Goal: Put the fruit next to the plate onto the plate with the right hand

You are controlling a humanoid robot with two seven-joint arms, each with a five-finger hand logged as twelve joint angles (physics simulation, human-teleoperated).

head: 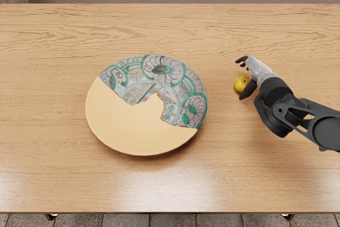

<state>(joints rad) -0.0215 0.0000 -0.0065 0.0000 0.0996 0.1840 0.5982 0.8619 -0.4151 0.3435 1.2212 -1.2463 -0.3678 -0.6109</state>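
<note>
**STEP IN HAND (est.):** closing on fruit, pre-lift.

**Status.** Rt hand (257,76) parked just beside fruit (241,84), on its rt side, arm entering from rt edge. Fingers (243,60) spread past far side of fruit, thumb (246,95) low on near side. Open, nothing gripped as yet. Fruit down on table (53,35), rt of plate (114,131), near rim but apart from it. Lt arm out of view.

**Procedure.**
1. Centre palm on fruit before closing. Bracket from both sides, not from one.
2. Close fingers and thumb together. Expect roll toward plate if pushed by one digit only: small, round, prob. smooth.
3. Confirm firm wrap, then lift straight up, high enough to clear plate's rt rim.
4. Carry left, approx. level. Lower over plate's middle, not over rim: shallow dish, probable roll-off if released on slope.
5. Release low, w/ min. drop.

**Clearances.** Bare wood between fruit and rim: direct path, no obstacle. Wide free area round plate at front, back and lt. Table's rt edge not visible. Near and far edges well apart from work zone. Avoid sweeping forearm across rim on way over. Keep elbow outboard, to rt.
</note>
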